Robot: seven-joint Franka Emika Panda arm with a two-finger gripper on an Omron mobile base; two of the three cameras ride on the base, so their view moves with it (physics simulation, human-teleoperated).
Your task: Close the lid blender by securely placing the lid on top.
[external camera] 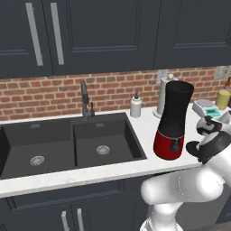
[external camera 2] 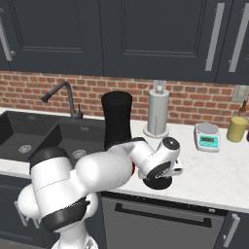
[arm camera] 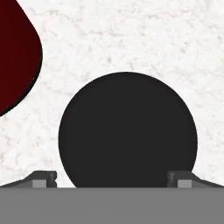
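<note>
- We see the lid (arm camera: 127, 130) lying flat on the white marble desk (arm camera: 131, 39), near its front edge and just beside the blender (external camera: 173, 121), to its right.
- The blender stands upright right of the sink (external camera: 67, 142), its black jar uncovered.
- Our end effector (arm camera: 112, 179) hangs right above the lid, released, jaws spread wide; the two fingertips (arm camera: 43, 178) flank the disc without gripping it.

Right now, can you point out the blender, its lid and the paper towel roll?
blender (external camera: 175, 118): left base view, on the black jar above the red base.
lid (arm camera: 127, 130): hand view, middle of the black disc on the counter.
paper towel roll (external camera 2: 158, 112): right base view, on the white roll's side.
</note>
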